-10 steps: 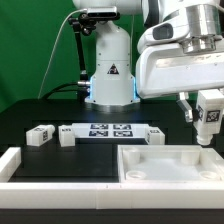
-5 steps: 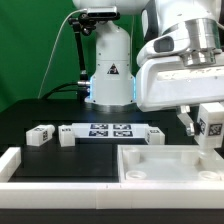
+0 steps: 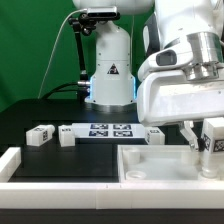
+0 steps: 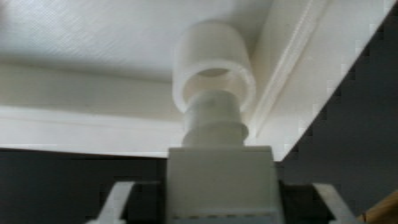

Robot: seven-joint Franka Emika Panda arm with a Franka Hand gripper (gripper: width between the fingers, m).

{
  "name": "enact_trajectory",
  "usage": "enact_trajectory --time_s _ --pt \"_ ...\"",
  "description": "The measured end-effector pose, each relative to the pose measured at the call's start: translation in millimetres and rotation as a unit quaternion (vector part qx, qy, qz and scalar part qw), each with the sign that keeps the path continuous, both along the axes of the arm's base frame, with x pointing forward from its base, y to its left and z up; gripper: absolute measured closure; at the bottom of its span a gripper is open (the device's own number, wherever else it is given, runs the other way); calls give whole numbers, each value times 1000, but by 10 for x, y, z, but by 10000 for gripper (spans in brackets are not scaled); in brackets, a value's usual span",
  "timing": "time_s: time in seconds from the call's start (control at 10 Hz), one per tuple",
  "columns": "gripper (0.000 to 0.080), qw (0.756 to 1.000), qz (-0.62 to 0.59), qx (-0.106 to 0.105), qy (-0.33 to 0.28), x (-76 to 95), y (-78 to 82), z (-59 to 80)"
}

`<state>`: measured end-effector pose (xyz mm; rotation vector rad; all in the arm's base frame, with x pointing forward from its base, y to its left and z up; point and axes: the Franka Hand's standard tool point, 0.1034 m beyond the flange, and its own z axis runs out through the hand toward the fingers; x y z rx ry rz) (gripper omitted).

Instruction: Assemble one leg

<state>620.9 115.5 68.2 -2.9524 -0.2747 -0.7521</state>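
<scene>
Black desk (image 3: pixel 25 125), bearing a wide white tray-like part (image 3: pixel 160 151) at the front toward the exterior view's right, with the marker board (image 3: pixel 108 129) behind it and spare legs (image 3: pixel 67 136) lying at both ends of that board. Claw (image 3: pixel 205 134): closed on the leg (image 3: pixel 212 148), gripping its upper portion. The leg is upright above the tray-like part's corner at the exterior view's right; contact with the tray-like part cannot be told.
</scene>
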Motion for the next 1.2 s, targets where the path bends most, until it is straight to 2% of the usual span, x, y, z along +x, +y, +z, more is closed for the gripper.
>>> enact_trajectory --time_s 0.5,0.8,0.9,1.0,1.2 --pt "509 1000 0 -1 3 -50 -5 -93" --pt "509 999 -6 1 -37 -78 13 -124" --pt "433 999 -6 1 -34 -73 9 -124" --pt "433 999 -6 1 -34 -74 8 -125" --pt "181 999 -6 1 -34 -74 8 -126"
